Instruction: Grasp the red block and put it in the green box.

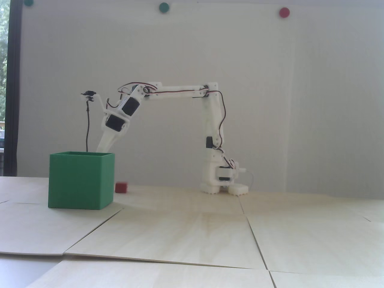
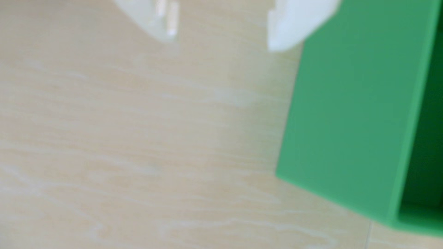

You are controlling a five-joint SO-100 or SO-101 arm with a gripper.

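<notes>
In the fixed view the red block [image 1: 121, 187] lies on the wooden table, just right of the green box [image 1: 81, 183] and slightly behind it. The white arm bends down behind the box's back right corner, and its fingers [image 1: 103, 144] dip below the rim line, so their tips are hidden. In the wrist view my gripper [image 2: 223, 42] is open, its two white fingers wide apart with only bare table between them. The green box [image 2: 354, 119] fills the right side of that view, beside the right finger. The red block is out of the wrist view.
The arm's base [image 1: 223, 186] stands at the back of the table, to the right of the block. A thin black cable [image 1: 87, 126] hangs by the gripper above the box. Seams [image 1: 255, 237] run between the table's wooden panels.
</notes>
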